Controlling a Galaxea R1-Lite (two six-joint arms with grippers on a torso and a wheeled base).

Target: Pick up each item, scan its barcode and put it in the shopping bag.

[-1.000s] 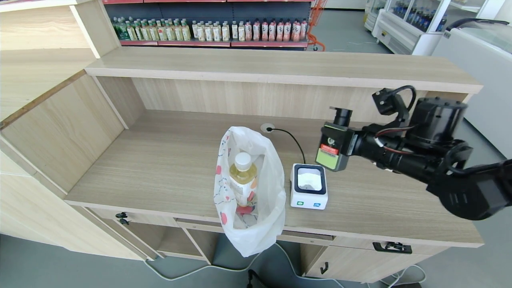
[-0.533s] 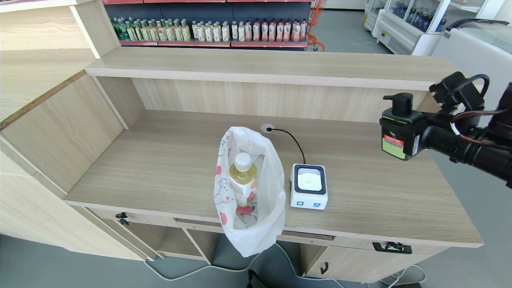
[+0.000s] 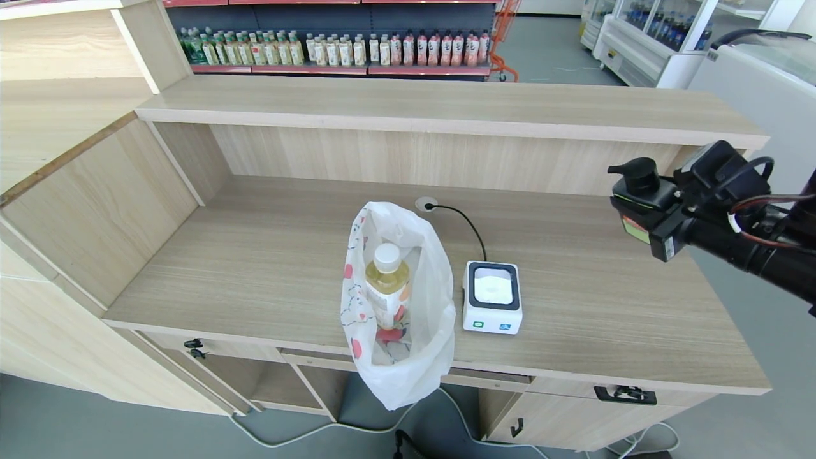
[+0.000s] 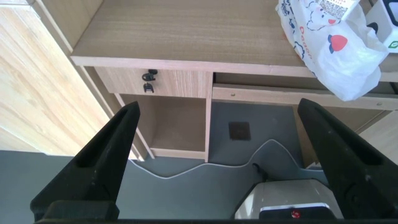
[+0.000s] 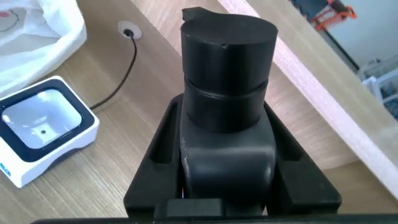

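Black cylindrical right arm (image 3: 779, 262) with red, white and black wrist cables (image 3: 765, 203); left claw's (image 4: 219, 106) fingers (image 4: 106, 168) broad, matte black.

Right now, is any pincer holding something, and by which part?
The right pincer holds a black bottle by its body, below the cap. The left pincer is open, empty.

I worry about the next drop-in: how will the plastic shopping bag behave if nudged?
Probably floppy: the shopping bag is thin, wrinkled film sagging over the counter edge. The tea bottle inside likely anchors it somewhat, yet the mouth may fold shut when pushed.
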